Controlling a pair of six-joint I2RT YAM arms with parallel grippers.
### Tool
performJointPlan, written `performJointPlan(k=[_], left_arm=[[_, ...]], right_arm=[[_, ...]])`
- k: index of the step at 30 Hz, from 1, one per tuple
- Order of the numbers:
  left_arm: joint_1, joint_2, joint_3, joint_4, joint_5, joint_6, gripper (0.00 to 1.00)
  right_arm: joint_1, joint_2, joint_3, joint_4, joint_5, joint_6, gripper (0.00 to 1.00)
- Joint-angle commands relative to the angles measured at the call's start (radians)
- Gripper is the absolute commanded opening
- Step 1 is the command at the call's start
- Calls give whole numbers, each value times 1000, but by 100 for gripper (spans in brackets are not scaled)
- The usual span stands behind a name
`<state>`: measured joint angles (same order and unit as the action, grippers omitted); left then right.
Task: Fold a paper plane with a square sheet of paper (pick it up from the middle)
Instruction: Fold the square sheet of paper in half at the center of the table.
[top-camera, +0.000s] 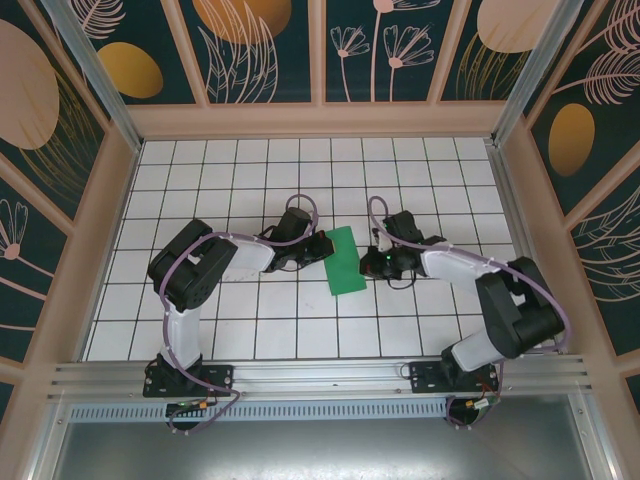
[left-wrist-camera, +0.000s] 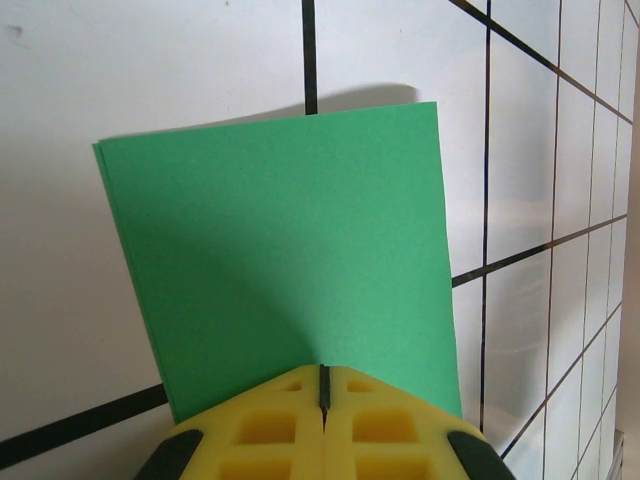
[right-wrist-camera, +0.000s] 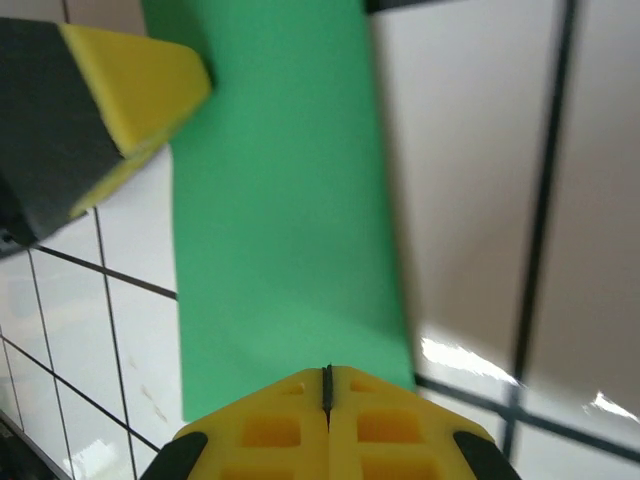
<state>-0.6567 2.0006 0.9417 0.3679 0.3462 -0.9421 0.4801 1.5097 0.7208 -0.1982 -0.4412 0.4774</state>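
The square sheet of paper (top-camera: 346, 260) lies on the white grid table as a bright-green upright rectangle, folded in half. In the left wrist view its doubled edges (left-wrist-camera: 105, 180) show on the left side. My left gripper (top-camera: 325, 248) is shut, its yellow tips (left-wrist-camera: 323, 372) over the paper's (left-wrist-camera: 290, 270) near edge, with that edge between the jaws. My right gripper (top-camera: 368, 262) is shut too, its tips (right-wrist-camera: 327, 372) at the opposite edge of the paper (right-wrist-camera: 280, 220). The left gripper's yellow finger (right-wrist-camera: 130, 80) shows at the top left of the right wrist view.
The white tiled table (top-camera: 250, 170) is bounded by wooden walls (top-camera: 110, 200) on three sides and an aluminium rail (top-camera: 320, 372) at the near edge. Both arms reach inward and meet at the centre.
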Motion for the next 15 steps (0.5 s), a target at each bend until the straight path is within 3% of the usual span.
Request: performJointPlan(k=[1,10,15], left_arm=[[17,135,-95,-376,-197,53,0],[17,134,-99,-376,-201,54,0],[17,127,-101,-386,-211,54,0]], right_arm=[[30,67,34,34,-21,12,0],[28,113,-50,30,15,-13,0],[17,59,-149,20,25,-8,0]])
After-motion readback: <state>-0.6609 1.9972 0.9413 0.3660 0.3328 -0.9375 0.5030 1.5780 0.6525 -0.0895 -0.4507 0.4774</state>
